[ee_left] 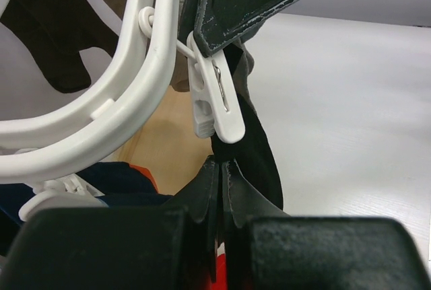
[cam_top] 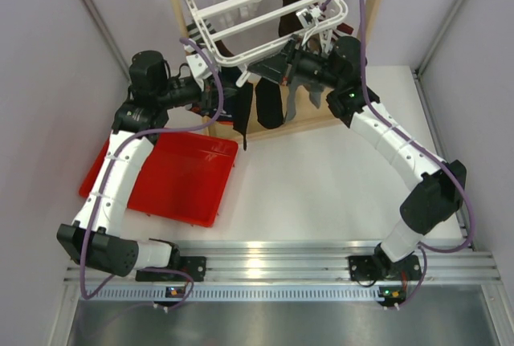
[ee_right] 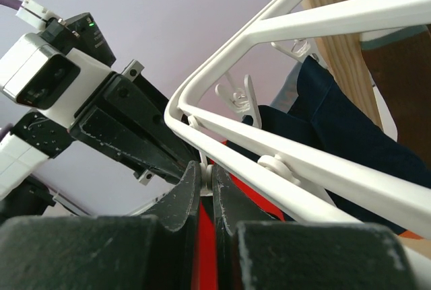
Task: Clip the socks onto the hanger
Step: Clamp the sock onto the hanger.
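Observation:
The white hanger (cam_top: 257, 13) hangs tilted from the wooden frame. My left gripper (cam_top: 229, 101) is shut on a black sock (ee_left: 259, 162) and holds its top edge up at a white clip (ee_left: 215, 105) on the hanger's near left corner. In the left wrist view my left gripper (ee_left: 222, 169) sits just below that clip. My right gripper (cam_top: 259, 69) is shut on the clip's upper end (ee_right: 207, 169), as the right wrist view shows (ee_right: 207, 175). The held sock hangs down in the top view (cam_top: 242, 117). Another black sock (cam_top: 270, 105) and a grey sock (cam_top: 309, 89) hang from the hanger.
A red tray (cam_top: 185, 177) lies on the table at the left. The wooden post frame (cam_top: 181, 9) stands at the back. Navy fabric with orange trim (ee_left: 114, 175) hangs close behind the clip. White walls close in both sides.

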`<action>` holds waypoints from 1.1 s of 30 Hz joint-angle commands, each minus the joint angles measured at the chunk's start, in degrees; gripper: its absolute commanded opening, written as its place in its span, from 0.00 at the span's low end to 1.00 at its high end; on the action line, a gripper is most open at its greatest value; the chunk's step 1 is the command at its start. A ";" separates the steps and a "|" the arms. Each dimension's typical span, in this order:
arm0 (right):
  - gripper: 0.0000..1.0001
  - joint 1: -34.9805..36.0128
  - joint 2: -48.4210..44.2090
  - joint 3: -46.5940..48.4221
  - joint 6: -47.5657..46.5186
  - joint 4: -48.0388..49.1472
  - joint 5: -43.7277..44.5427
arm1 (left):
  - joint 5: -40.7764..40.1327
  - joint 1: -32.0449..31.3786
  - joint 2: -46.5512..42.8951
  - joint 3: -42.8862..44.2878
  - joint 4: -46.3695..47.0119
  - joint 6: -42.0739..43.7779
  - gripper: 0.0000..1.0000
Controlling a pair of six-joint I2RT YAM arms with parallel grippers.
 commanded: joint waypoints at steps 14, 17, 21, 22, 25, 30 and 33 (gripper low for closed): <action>0.00 -0.33 -1.56 -0.16 -1.50 1.41 -3.09 | 2.81 0.62 -1.13 2.93 5.68 -2.81 0.00; 0.00 -0.33 -1.47 -0.07 -1.58 1.24 -3.35 | 2.02 0.62 -1.21 3.46 5.86 -2.90 0.00; 0.00 -0.24 -1.56 0.02 -2.29 0.89 -4.05 | 0.53 0.71 -0.77 3.90 5.51 -2.20 0.00; 0.00 -0.33 -1.56 0.11 -2.37 0.71 -4.14 | 0.79 0.71 -0.60 3.90 5.59 -2.11 0.00; 0.00 -0.33 -1.29 0.63 -2.99 0.10 -4.32 | 1.40 0.71 -0.33 4.07 5.86 -2.37 0.00; 0.17 -0.24 -0.68 1.34 -2.46 0.27 -4.23 | 3.34 0.62 0.11 4.42 5.95 -2.55 0.00; 0.29 -0.33 -0.33 1.78 -1.85 0.89 -4.05 | 3.60 0.62 0.28 4.34 5.94 -2.55 0.00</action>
